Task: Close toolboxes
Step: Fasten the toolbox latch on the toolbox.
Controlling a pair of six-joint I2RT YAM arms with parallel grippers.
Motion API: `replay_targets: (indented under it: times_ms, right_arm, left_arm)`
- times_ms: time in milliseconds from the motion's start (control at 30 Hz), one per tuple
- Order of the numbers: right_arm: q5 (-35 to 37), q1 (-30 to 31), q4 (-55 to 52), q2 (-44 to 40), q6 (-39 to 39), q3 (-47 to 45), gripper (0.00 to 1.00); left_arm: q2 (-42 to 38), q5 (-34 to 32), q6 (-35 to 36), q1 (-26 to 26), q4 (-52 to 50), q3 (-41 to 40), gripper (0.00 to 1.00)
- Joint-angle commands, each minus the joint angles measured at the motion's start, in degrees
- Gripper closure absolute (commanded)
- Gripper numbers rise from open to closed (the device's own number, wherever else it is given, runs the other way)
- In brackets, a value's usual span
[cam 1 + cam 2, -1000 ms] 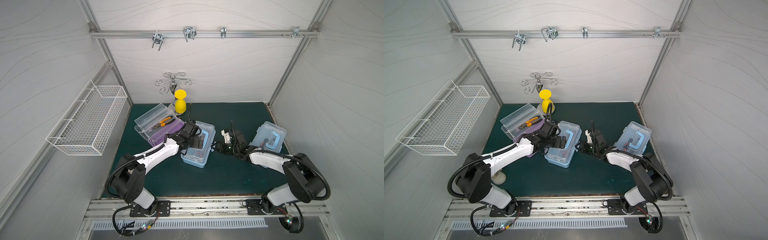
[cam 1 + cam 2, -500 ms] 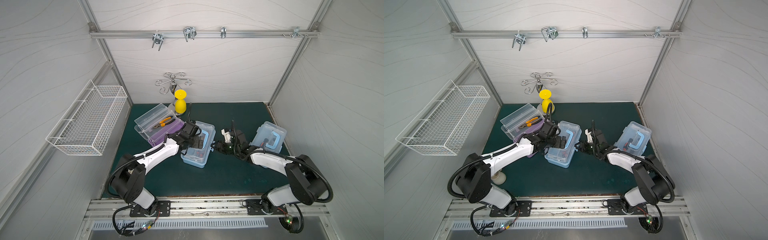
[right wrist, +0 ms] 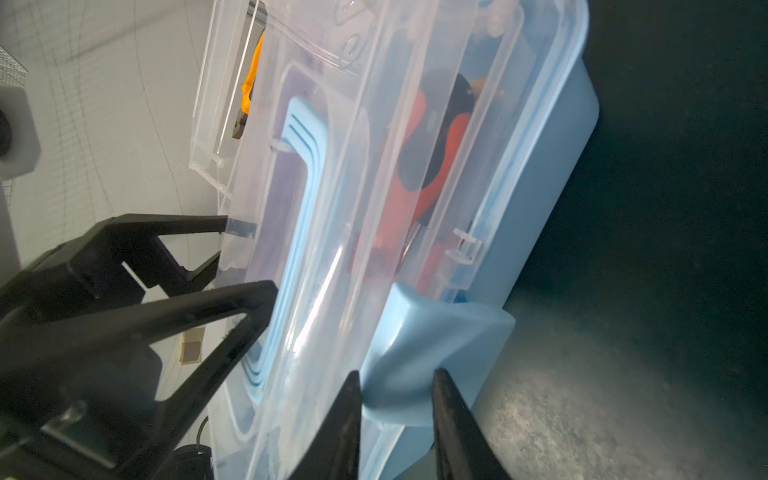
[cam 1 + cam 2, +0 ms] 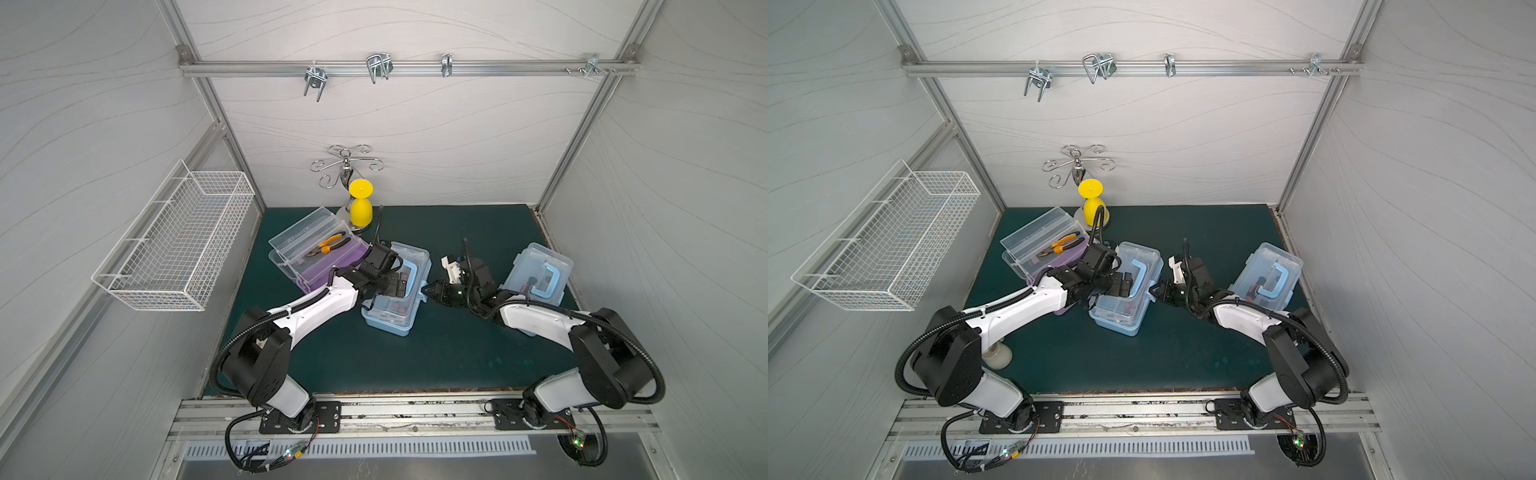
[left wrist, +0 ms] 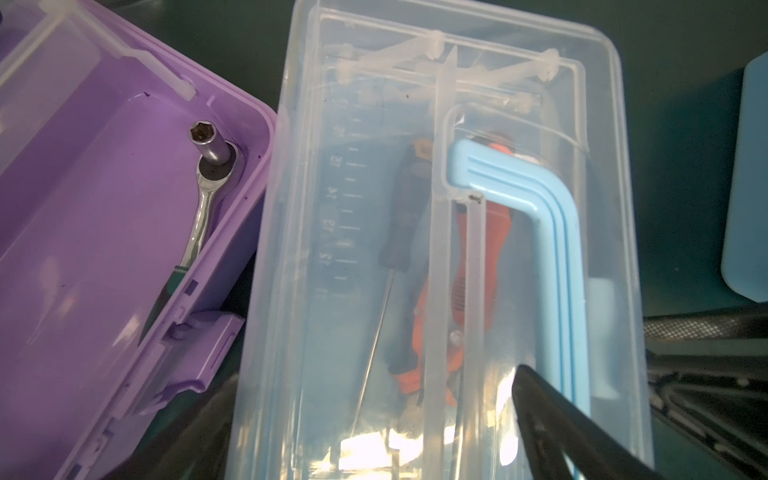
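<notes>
dark green matting [image 4: 415,353] covers the bench inside a white-panelled cell. nearest my arms sits the middle light blue plastic toolbox [image 4: 388,322]. its clear hinged lid [image 5: 365,291] is down and its blue carry handle [image 5: 552,232] lies folded flat.

my left gripper [image 4: 392,286] stands spread open on that lid, holding nothing, its tips bearing on the plastic. my right gripper [image 3: 397,376] is at the box's side. its jaws are drawn narrow, with both tips against the light blue latch flap [image 3: 436,328], which sticks out unsnapped.

i judge this to be the latching step on this box. next i need to press that flap home over the lid's edge while the left bears down, without skidding the box.

further right, the other light blue plastic toolbox [image 4: 538,274] lies with its lid down and looks finished. further back, just beside the middle box, the purple plastic toolbox [image 4: 320,272] gapes open, with orange-handled pliers [image 4: 328,247] in its clear tray. i judge it is left to do.

against a second ago, arms and boxes sit where they did. any change in the jaws is too small to see from above.
</notes>
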Motion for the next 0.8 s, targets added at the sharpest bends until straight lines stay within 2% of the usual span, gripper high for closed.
replay_targets:
  times_ms: [0, 433, 767]
  right_arm:
    - [-1.30, 0.46, 1.15, 1.64, 0.01, 1.54, 0.72]
    - [-0.50, 1.33, -0.60, 3.61, -0.84, 3.48, 0.75]
    - [6.25, 3.33, -9.15, 4.68, -5.86, 6.74, 0.76]
  left_arm:
    - [0.45, 0.86, -0.10, -0.40, -0.79, -0.69, 0.02]
    - [0.67, 1.36, -0.27, -0.40, -0.44, -0.61, 0.02]
    - [1.55, 2.48, -0.72, -0.40, 0.44, -0.79, 0.02]
